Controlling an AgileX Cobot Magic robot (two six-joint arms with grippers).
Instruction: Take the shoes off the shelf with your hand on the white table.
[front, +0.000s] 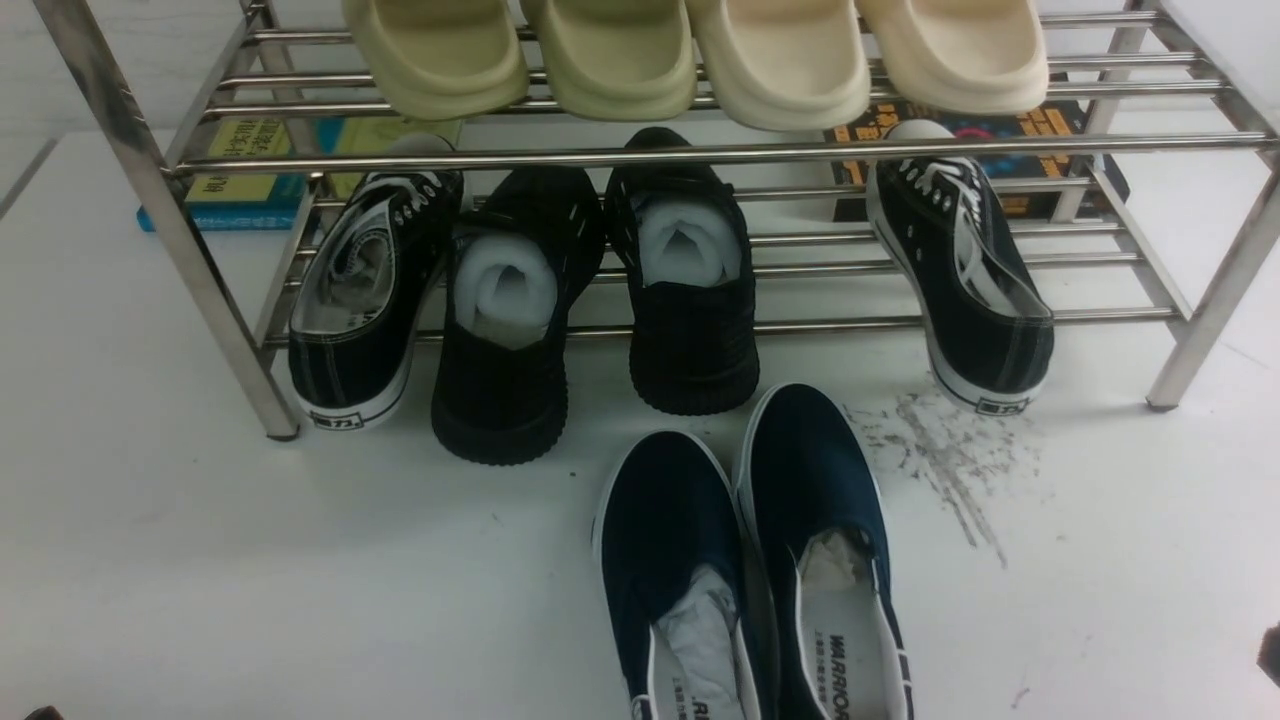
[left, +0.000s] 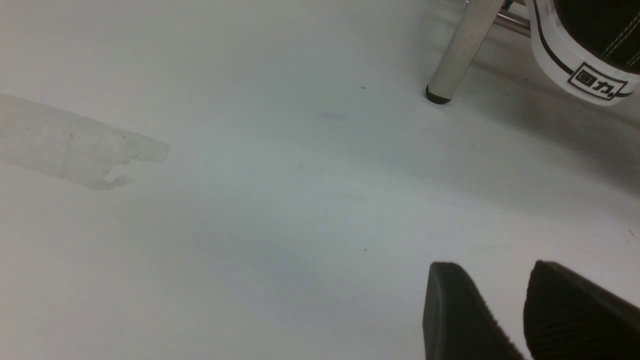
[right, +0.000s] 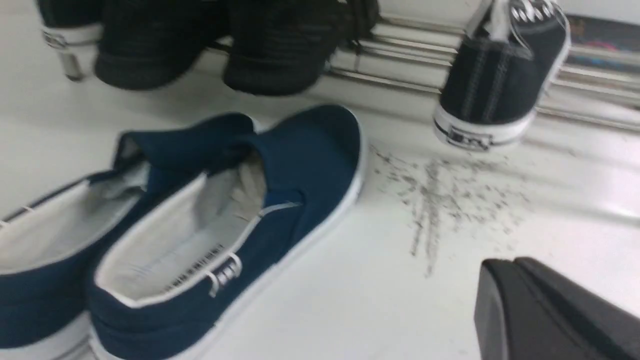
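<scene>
The pair of navy-blue slip-on shoes stands side by side on the white table (front: 250, 560), in front of the shelf (front: 700, 152): one shoe (front: 665, 540) and the other (front: 815, 480), toes toward the shelf. The right wrist view shows them too (right: 300, 165), with paper inside. My right gripper (right: 502, 262) is shut and empty, low over the table beside the black scuff streaks (right: 440, 200). My left gripper (left: 492, 265) is open and empty over bare table near a shelf leg (left: 462, 50). Both robot hands are partly in view.
On the lower tier sit two black lace-up sneakers (front: 365, 300) (front: 970, 290) and two all-black shoes with white foam rolls (front: 515, 320) (front: 690, 290). Beige slippers (front: 700, 55) line the top tier. Books (front: 250, 170) lie behind the shelf.
</scene>
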